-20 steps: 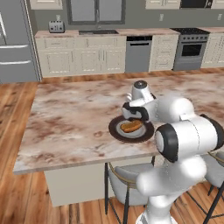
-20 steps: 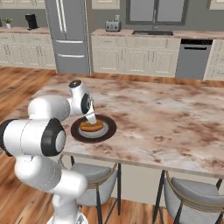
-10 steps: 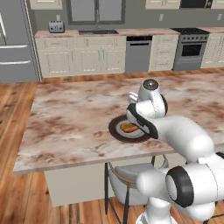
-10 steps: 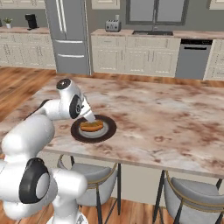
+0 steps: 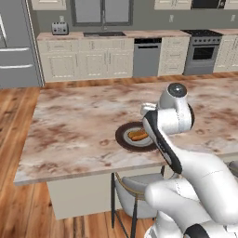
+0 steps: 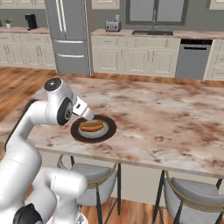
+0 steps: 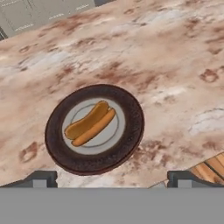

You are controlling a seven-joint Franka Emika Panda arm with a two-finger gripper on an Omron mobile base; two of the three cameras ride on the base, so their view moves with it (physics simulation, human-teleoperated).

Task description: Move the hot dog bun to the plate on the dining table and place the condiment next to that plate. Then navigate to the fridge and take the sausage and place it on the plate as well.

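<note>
Your pincer (image 7: 112, 178) is spread wide and carries nothing; its two tips show at the bottom of the hand view, above the near edge of the counter (image 5: 79, 121). The hot dog bun (image 7: 89, 121) already lies in the pale centre of the plate (image 7: 131, 131), touching nothing but the plate and the sausage, so that part of the job looks done. From the base views the plate sits near the counter's front edge, just beyond the arm's wrist.

The step in hand, as I read it, is to fetch the condiment. You cannot see the bottle from here, so do not assume where it stands. Lift the hand straight up and away from the plate before swinging, so the wrist does not clip the rim or nudge the bun. Keep the jaws apart as you travel.

When you bring the bottle over, aim for bare marble just beside the plate, on the side away from the counter's near edge, and set it upright clear of the rim. The fridge (image 6: 70, 37) stands at the far left of the left base view; leave it for later.
</note>
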